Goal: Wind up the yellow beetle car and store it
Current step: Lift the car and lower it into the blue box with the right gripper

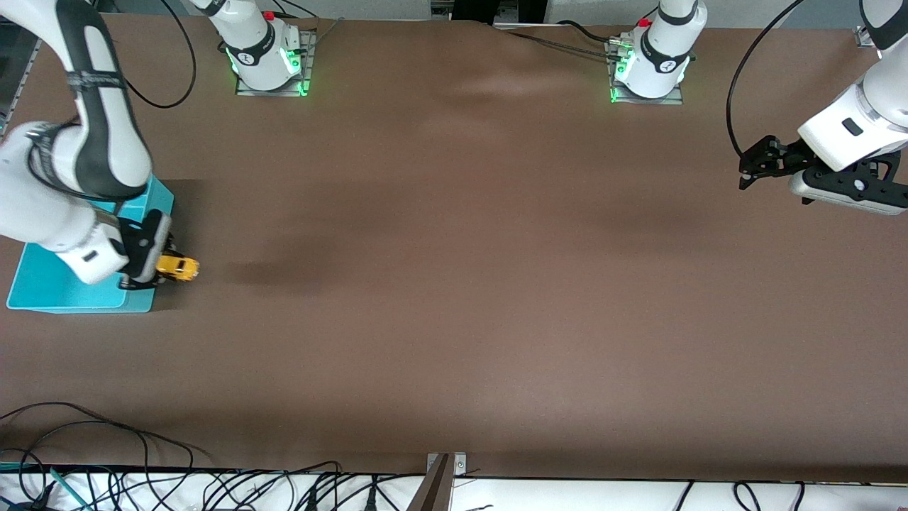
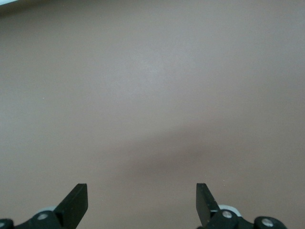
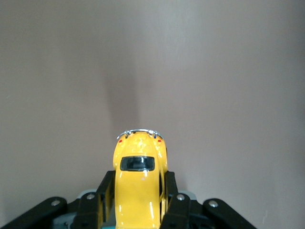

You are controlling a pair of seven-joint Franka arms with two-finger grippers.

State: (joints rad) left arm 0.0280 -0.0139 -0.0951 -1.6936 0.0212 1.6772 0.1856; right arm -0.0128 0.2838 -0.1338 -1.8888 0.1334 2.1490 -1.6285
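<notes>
Your right claw [image 1: 164, 270] is squeezed shut on the yellow beetle car [image 1: 177, 267], pinching its sides. The car sits at the edge of the turquoise bin [image 1: 42, 291], at the right arm's end of the desk [image 1: 454, 284]. I cannot tell if its wheels touch the desk. You look to be at the storing step. Next, carry the car over the bin and let go gently. Your left claw [image 2: 142, 202] waits wide open with nothing in it, over the bare desk.

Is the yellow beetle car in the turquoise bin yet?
Not yet: the right claw holds the yellow beetle car beside the turquoise bin.
</notes>
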